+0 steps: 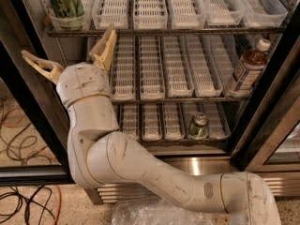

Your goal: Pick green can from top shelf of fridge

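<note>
The green can (65, 1) on the top shelf (164, 31) is cut off by the upper edge, its lid out of view. The gripper (70, 50) sits below it at the left, open-fingered and empty. The arm's base runs off the bottom edge.

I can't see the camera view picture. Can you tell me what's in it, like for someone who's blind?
A white robot arm reaches up into an open fridge, its open tool just below the green can at the left end of the top shelf. A brown bottle stands on the middle shelf and a short green can on the bottom one.
</note>
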Controlling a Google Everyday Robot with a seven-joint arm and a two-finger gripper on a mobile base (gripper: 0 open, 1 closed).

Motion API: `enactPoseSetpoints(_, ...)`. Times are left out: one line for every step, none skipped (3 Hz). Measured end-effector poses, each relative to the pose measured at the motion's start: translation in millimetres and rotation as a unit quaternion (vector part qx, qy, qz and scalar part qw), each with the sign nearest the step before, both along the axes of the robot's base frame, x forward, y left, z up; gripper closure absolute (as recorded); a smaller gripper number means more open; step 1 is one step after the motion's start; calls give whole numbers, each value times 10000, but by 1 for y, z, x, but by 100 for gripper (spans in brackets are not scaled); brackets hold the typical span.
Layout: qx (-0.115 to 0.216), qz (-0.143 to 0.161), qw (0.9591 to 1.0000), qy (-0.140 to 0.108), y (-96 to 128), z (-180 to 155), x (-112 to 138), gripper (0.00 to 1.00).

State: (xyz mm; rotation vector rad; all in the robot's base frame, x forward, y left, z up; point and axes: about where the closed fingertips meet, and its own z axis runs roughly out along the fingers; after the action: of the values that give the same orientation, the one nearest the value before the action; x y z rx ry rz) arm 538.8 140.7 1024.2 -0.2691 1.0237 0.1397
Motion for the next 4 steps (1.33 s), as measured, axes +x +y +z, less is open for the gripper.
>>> enactPoseSetpoints(50,3,10000,-73,0,4,1,0)
enactPoseSetpoints(227,49,9996,-148,4,13,-2,0)
enactPoseSetpoints(317,92,9992,-210,6,20,-4,0)
enactPoseSetpoints(320,93,9992,-212,6,20,-4,7)
